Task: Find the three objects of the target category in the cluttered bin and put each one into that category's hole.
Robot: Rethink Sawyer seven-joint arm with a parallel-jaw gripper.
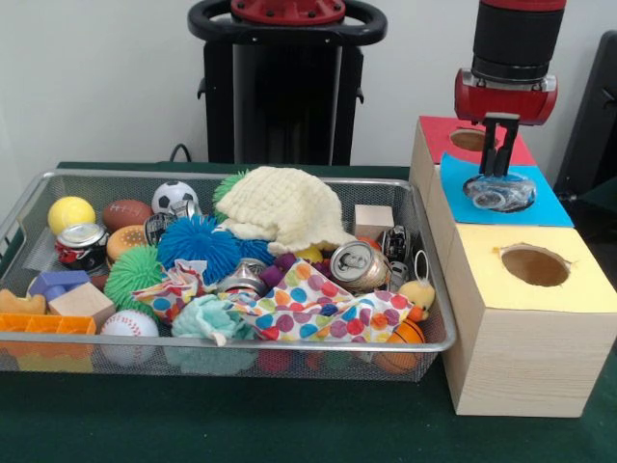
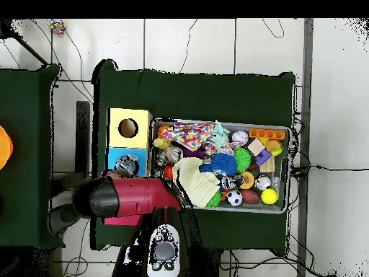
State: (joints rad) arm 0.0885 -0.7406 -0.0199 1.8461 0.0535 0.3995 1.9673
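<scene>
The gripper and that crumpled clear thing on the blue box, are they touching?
Touching. The front view shows the gripper tips running down into the top of the crumpled clear thing over the blue box hole, with no gap.

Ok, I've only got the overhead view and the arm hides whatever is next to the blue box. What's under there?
Observer: A red box with its own hole.
Operator: And the thing on the blue box?
Observer: It looks like crumpled clear plastic, resting over the hole in the blue box, with the gripper directly above it.
Operator: Any cans in the basket?
Observer: A silver can lies on its side just below the knitted hat, near the basket end closest to the boxes.
</scene>
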